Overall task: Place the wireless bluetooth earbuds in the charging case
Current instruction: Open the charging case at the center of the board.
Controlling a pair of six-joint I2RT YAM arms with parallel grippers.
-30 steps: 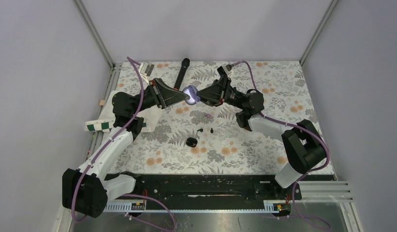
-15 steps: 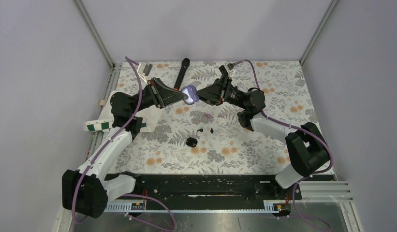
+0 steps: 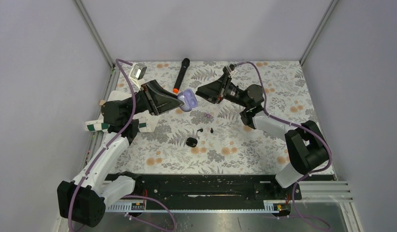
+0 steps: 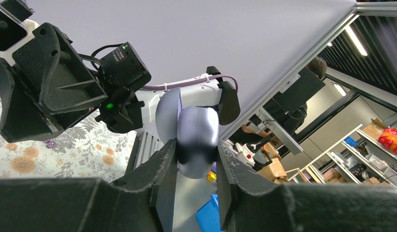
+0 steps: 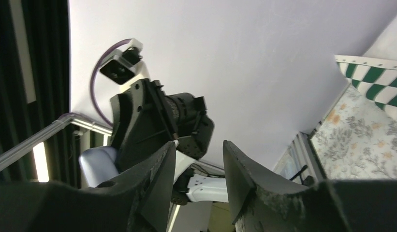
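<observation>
Lavender case (image 4: 198, 128) pinched in L gripper (image 4: 195, 147); R gripper (image 5: 198, 145) jaws apart

R tool (image 3: 198, 91) backed off lilac pod (image 3: 187, 100), now well apart.

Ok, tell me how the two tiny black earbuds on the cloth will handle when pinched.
The earbuds look far smaller than the right gripper, so a pinch could miss or flick one away. Lying loose on the flat floral cloth, they may skid when nudged. At that size, probably almost weightless.
</observation>
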